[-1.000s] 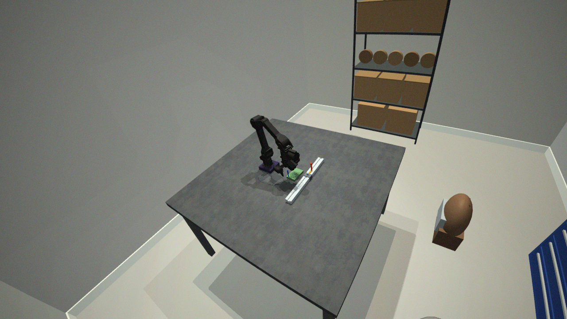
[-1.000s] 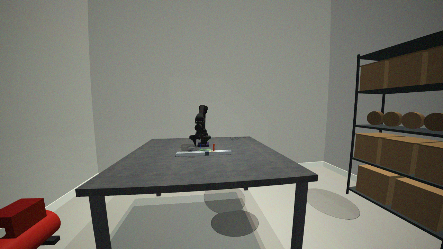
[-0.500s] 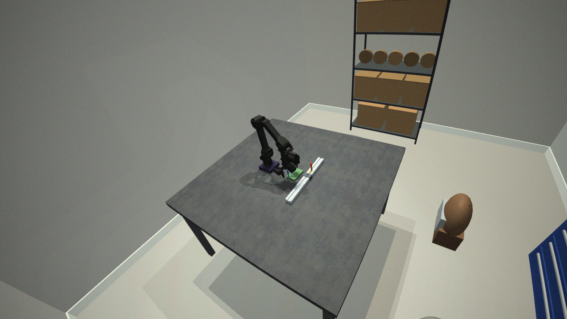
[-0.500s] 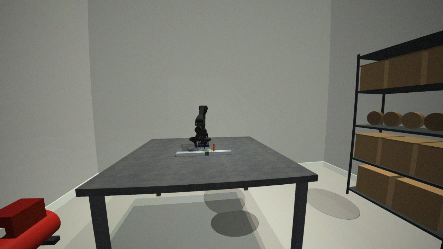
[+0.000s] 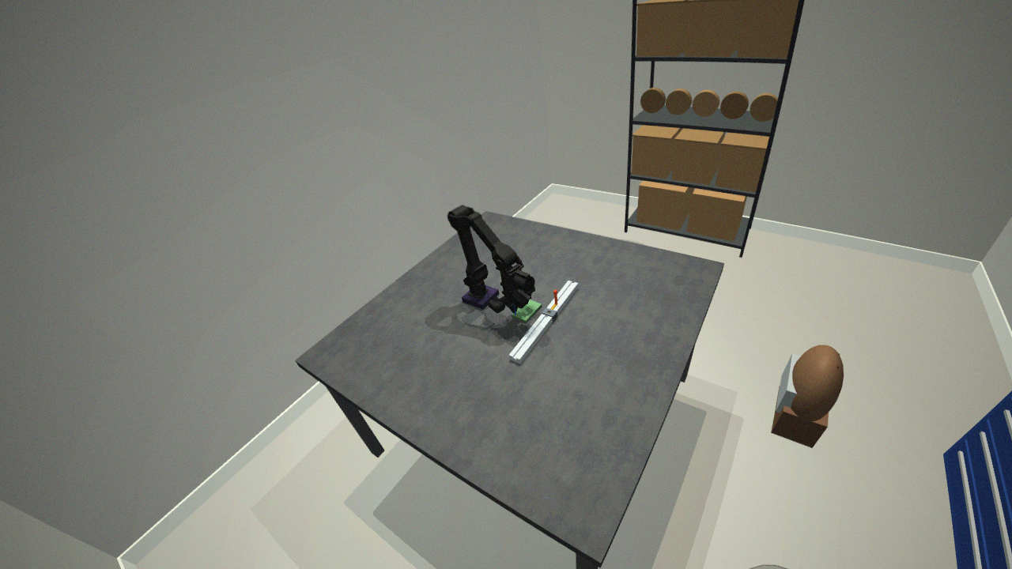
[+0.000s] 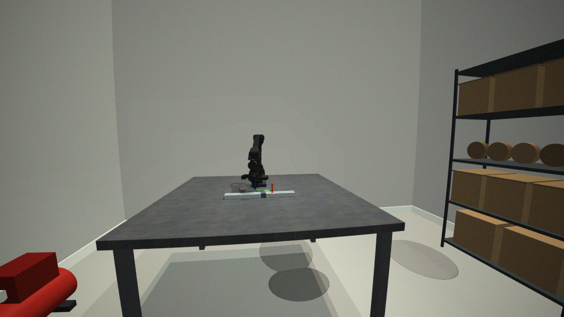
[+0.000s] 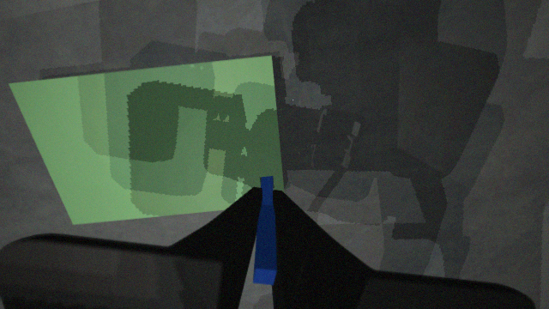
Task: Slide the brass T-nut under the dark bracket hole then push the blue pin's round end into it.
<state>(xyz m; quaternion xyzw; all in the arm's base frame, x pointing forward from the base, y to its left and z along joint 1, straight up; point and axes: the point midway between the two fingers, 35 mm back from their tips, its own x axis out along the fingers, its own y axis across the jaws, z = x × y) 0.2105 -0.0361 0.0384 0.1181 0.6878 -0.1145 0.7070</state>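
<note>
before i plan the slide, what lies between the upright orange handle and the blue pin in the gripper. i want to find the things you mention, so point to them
In the top view, part of the green flat tray (image 5: 529,309) (image 7: 56,142) and one edge of the silvery aluminum rail (image 5: 535,333) (image 6: 244,195) lie between them.

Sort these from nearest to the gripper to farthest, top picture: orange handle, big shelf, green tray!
1. Green tray: right by the gripper.
2. Orange handle: past the tray, at the rail.
3. Big shelf: off the table, standing on the floor.

This looks like a storeroom or workshop; a tall metal shelf (image 5: 708,61) (image 6: 452,138) stacked with plain brown boxes (image 5: 658,206) (image 6: 479,234); a bare-topped gray worktable (image 5: 452,396) (image 6: 252,220); plain gray walls (image 5: 283,141) (image 6: 268,79).
</note>
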